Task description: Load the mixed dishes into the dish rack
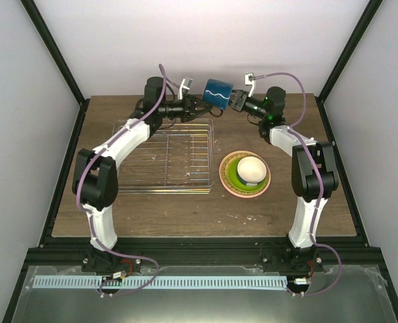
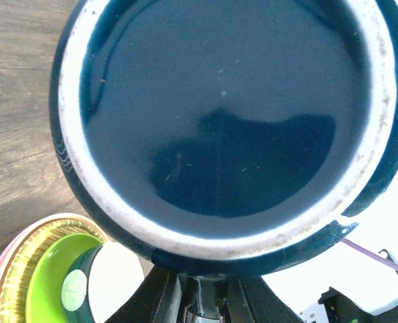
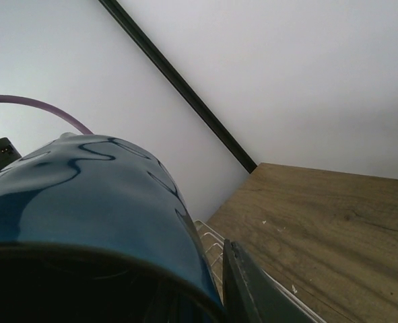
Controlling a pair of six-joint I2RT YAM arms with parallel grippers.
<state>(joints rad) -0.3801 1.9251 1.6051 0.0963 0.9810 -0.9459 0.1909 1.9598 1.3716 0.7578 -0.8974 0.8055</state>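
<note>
Dark blue mug, glossy with a rough unglazed foot ring, hangs midair just beyond the wire dish rack's far right corner. My left hand is clenched on it; right hand, can't tell. Looks like a handover. Next I'd lower it onto the bars.

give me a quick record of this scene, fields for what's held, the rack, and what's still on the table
mug: dark blue, in the air between the two arms, near the far edge of the table
left jaws: shut on the mug
right jaws: at the mug's other end, grip unclear
rack: on the table, left of centre, no dishes seen in it
plates: stacked right of the rack, pink underneath, green above
bowl: on the green plate
loaded so far: none
</note>
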